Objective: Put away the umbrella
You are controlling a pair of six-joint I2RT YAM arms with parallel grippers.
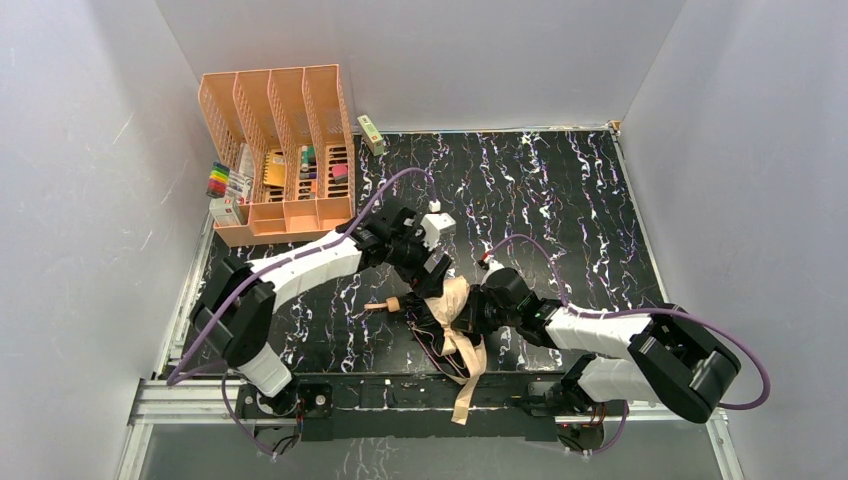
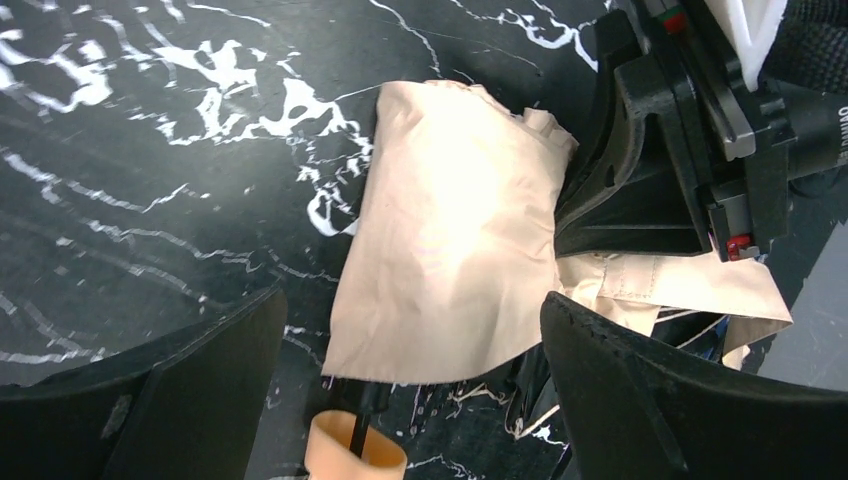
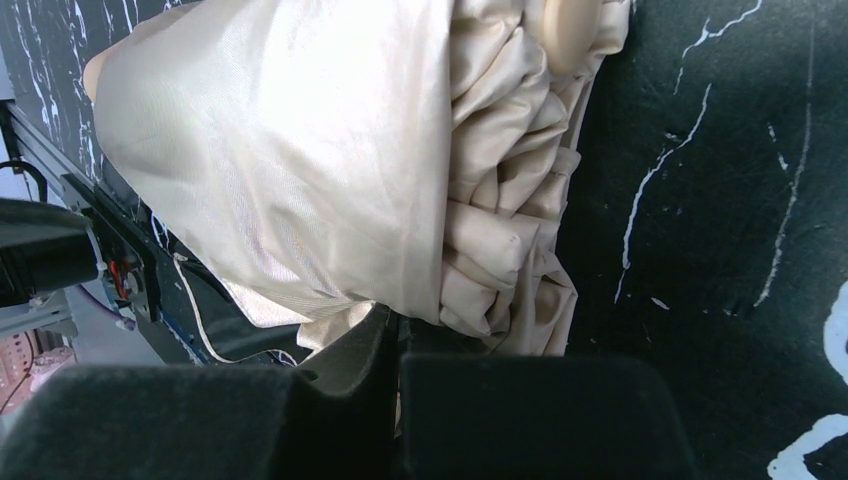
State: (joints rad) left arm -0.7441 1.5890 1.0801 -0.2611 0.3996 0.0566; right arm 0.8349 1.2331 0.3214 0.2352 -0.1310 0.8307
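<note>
The umbrella (image 1: 452, 318) lies bunched near the table's front edge, pale peach fabric over dark ribs. Its tan handle (image 1: 393, 304) points left, and a strip of fabric (image 1: 466, 385) hangs over the front rail. My left gripper (image 1: 432, 278) hovers just above it, open wide; its two fingers straddle the fabric (image 2: 450, 240) and the handle (image 2: 355, 455) without touching. My right gripper (image 1: 470, 316) reaches in from the right and is shut on the umbrella. Its jaws (image 3: 397, 335) are nearly together, pinching a fold of the bundled cloth (image 3: 300, 170).
A peach-orange slotted desk organizer (image 1: 280, 150) stands at the back left with markers (image 1: 220, 180) beside it. A small green box (image 1: 371, 133) leans at the back wall. Black marbled tabletop (image 1: 560, 200) stretches to the right. The metal front rail (image 1: 380, 392) runs below the umbrella.
</note>
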